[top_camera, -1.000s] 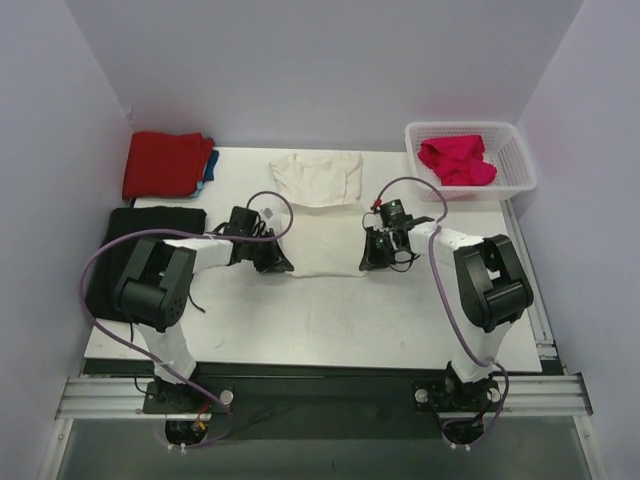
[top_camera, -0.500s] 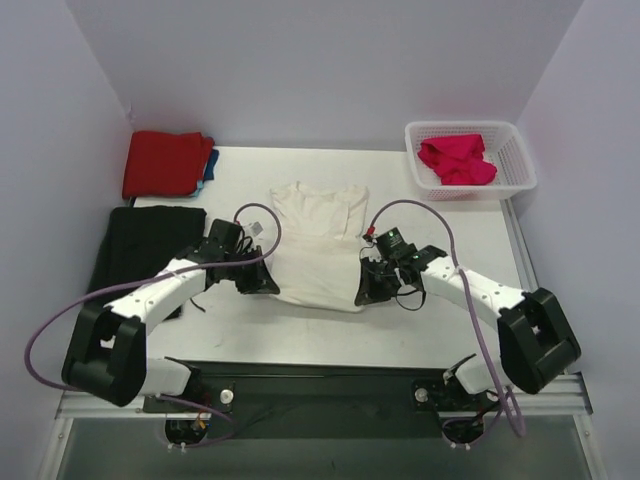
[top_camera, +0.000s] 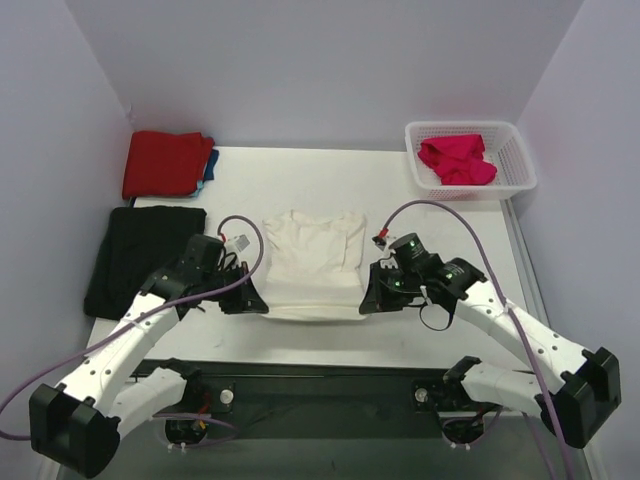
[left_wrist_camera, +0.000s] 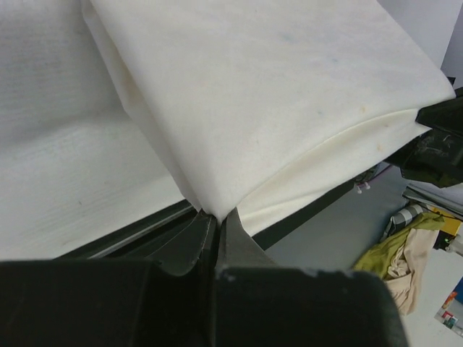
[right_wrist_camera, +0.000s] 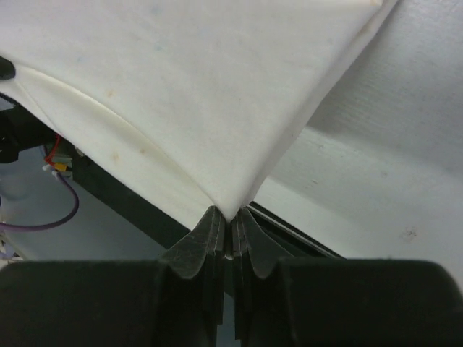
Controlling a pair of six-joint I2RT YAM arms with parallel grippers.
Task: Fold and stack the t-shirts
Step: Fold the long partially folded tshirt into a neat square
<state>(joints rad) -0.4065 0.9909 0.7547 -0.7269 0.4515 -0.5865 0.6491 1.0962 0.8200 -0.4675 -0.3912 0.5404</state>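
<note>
From above, the cream t-shirt point(top_camera: 312, 262) had slid toward the table's point(top_camera: 330, 335) near edge since a second earlier. The left gripper point(top_camera: 250, 300) and right gripper point(top_camera: 370, 298) had retreated with it, their limbs stretched low and splayed outward. Left wrist: jaws clamped on the shirt's near left corner, the cloth doubled and lifted. Right wrist: jaws pinched the near right corner likewise.
</note>
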